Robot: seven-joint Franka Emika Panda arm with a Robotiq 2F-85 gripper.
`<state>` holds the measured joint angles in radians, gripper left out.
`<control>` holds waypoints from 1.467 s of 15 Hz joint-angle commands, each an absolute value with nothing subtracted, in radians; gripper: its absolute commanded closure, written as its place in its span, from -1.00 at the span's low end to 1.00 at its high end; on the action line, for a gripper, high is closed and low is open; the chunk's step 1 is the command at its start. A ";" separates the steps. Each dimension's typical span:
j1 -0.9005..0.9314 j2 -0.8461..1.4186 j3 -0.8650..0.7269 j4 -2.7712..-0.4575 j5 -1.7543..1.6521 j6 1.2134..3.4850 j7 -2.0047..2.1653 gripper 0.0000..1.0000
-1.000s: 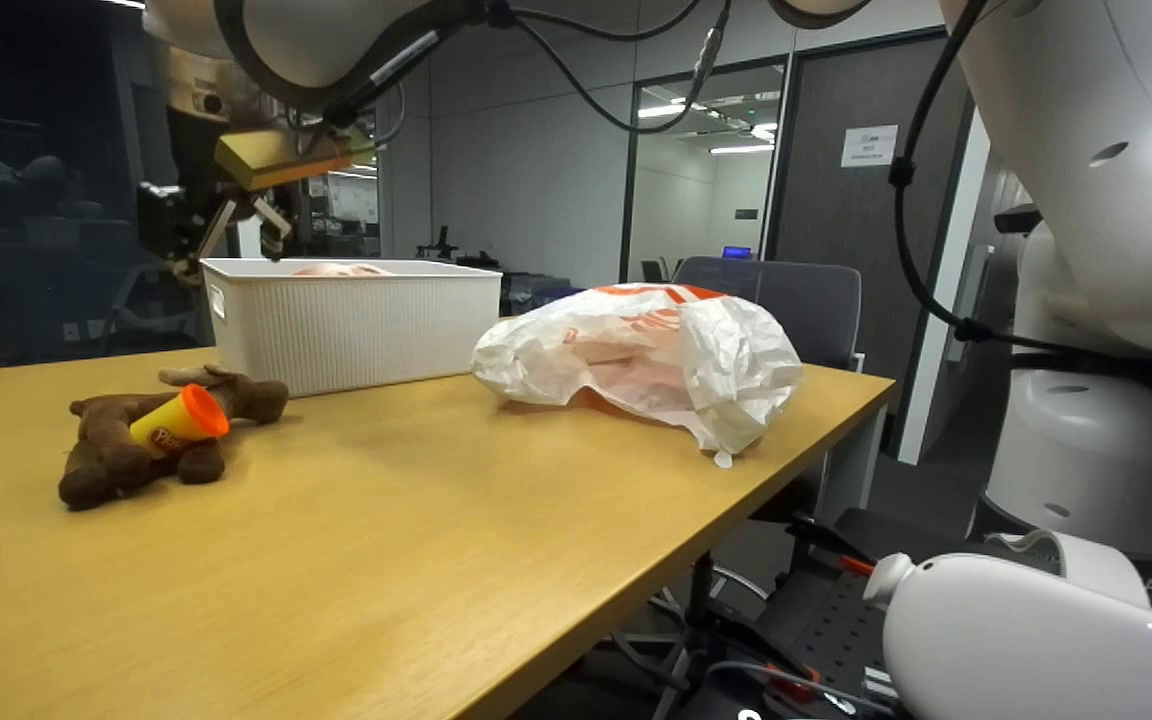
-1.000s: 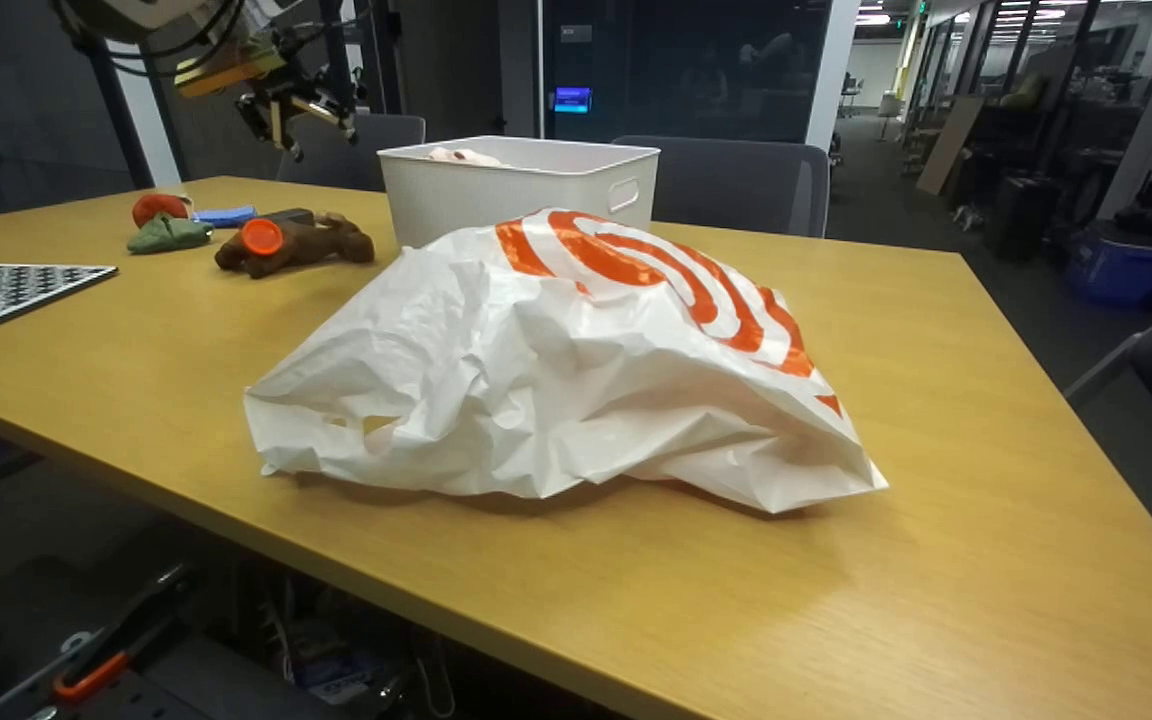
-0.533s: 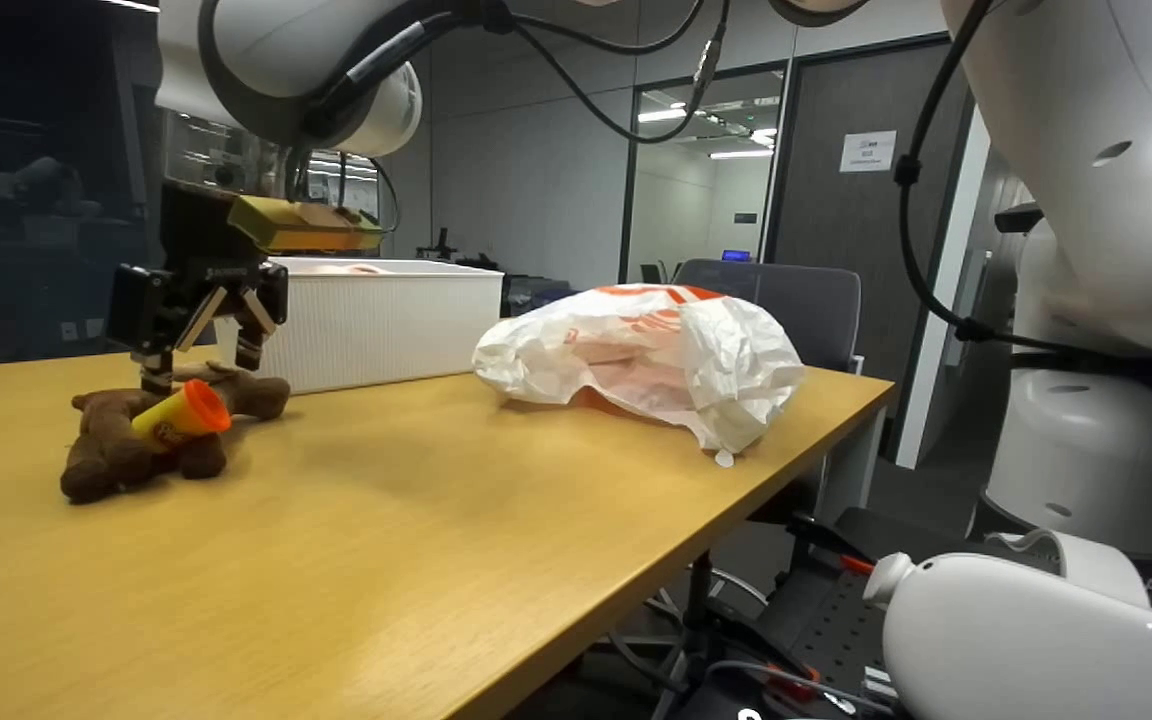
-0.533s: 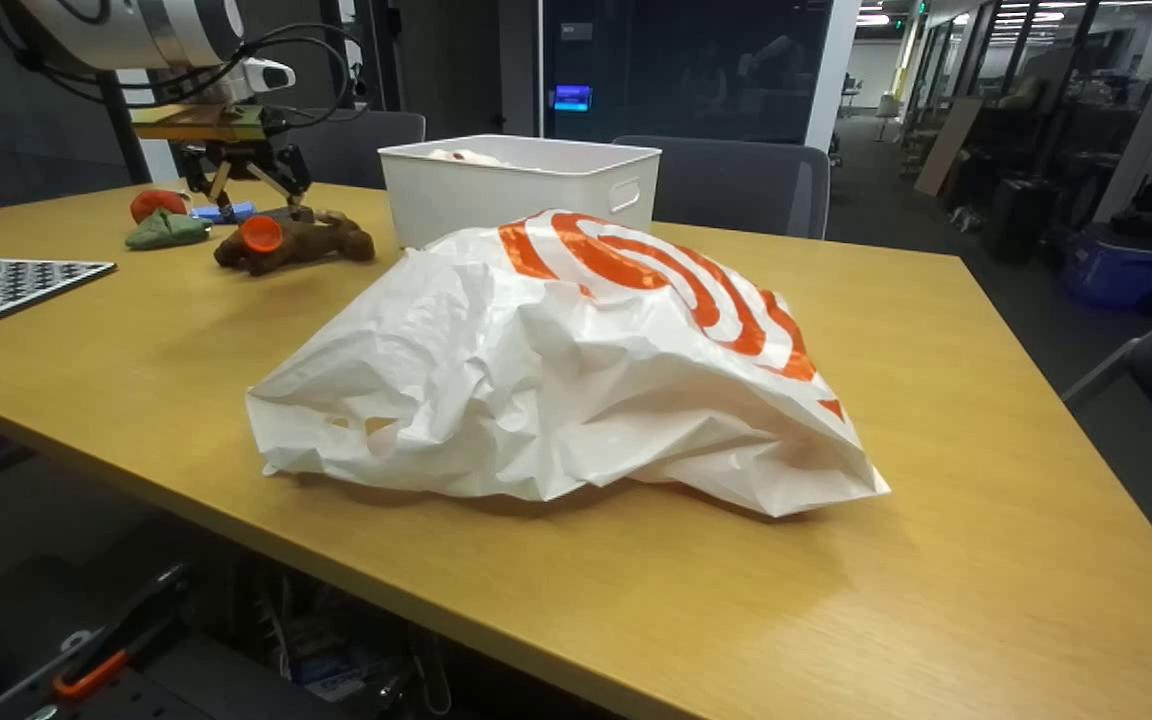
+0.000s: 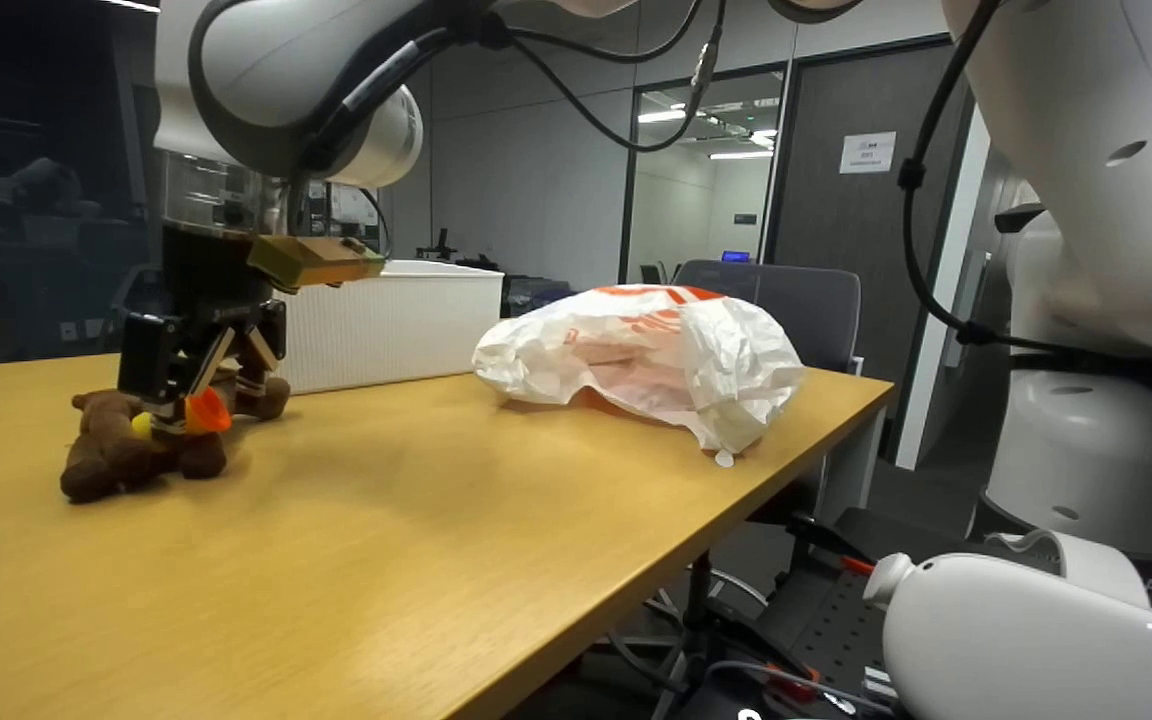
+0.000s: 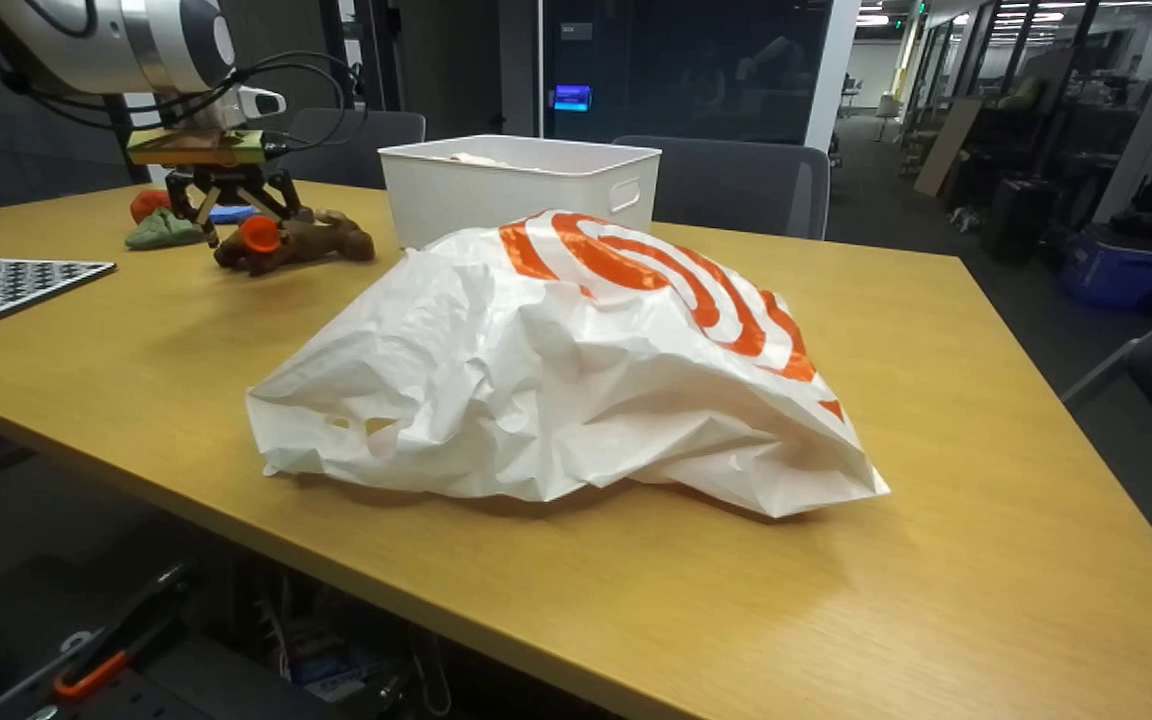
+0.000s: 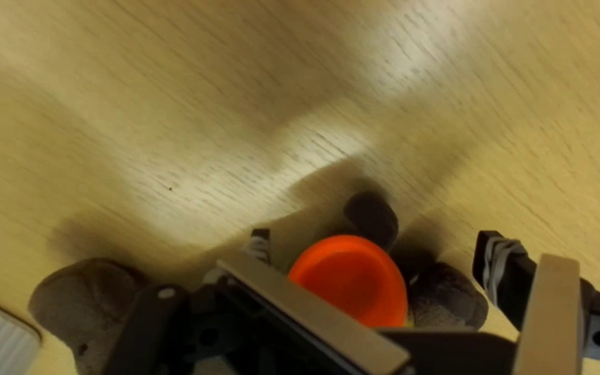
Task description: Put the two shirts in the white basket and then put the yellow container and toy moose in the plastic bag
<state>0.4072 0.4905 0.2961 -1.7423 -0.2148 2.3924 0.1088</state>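
across the wooden desk (image 5: pixel 356 560), the tool (image 7: pixel 375 247) has just sunk, jaws apart, to either side of the yellow container (image 7: pixel 349 281) lying against the toy moose (image 5: pixel 108 450), so bagging looks imminent.

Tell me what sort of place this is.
Probably an office meeting room: dark-backed chairs stand at a wooden table, and a tall glass pane is set in the grey wall.

Yellow container (image 5: pixel 209 412) partly hidden behind hand (image 5: pixel 210 401), probable cloth (image 6: pixel 479 160) mostly hidden in basket (image 6: pixel 471 200)
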 commanded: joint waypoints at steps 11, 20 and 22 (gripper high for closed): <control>0.510 0.502 0.171 -1.732 -0.398 2.505 0.130 -0.45; 0.499 0.490 0.153 -1.743 -0.387 2.493 0.154 0.43; 0.495 0.485 0.153 -1.746 -0.376 2.482 0.168 0.43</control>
